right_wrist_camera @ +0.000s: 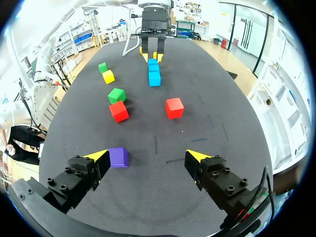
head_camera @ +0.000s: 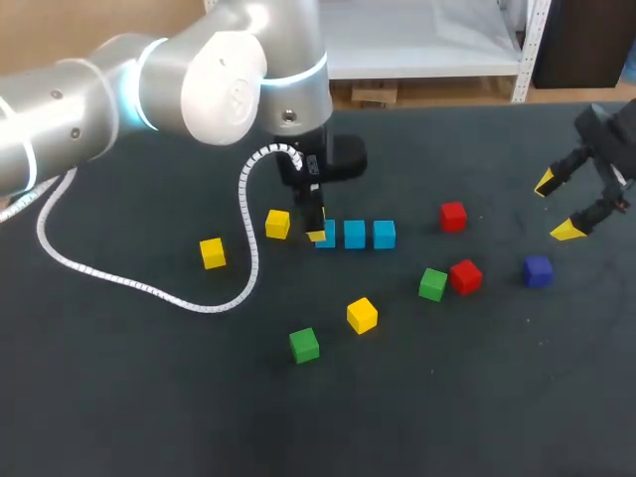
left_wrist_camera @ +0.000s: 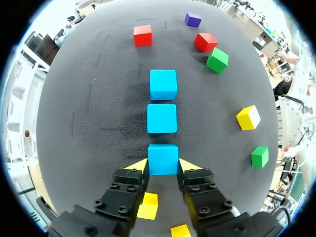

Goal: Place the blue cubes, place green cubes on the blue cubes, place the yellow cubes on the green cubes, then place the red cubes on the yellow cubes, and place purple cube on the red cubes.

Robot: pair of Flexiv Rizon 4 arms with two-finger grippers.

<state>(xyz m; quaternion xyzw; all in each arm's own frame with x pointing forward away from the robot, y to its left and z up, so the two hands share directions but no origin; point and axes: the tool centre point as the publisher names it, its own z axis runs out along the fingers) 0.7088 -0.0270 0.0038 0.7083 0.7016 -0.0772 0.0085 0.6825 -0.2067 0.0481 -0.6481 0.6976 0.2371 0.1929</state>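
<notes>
The left tool pinches the end blue cube on the surface. The two other blue cubes line up at its 3 o'clock, so the blue layer looks nearly laid. The green cubes, yellow cubes and red cubes lie unstacked. The right tool, spread, hangs near the 3 o'clock edge beside the purple cube. Open room lies toward 6 o'clock.

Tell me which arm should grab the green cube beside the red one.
Right. The right gripper, open, hangs nearer that green cube; the left gripper clasps the end blue cube.
</notes>
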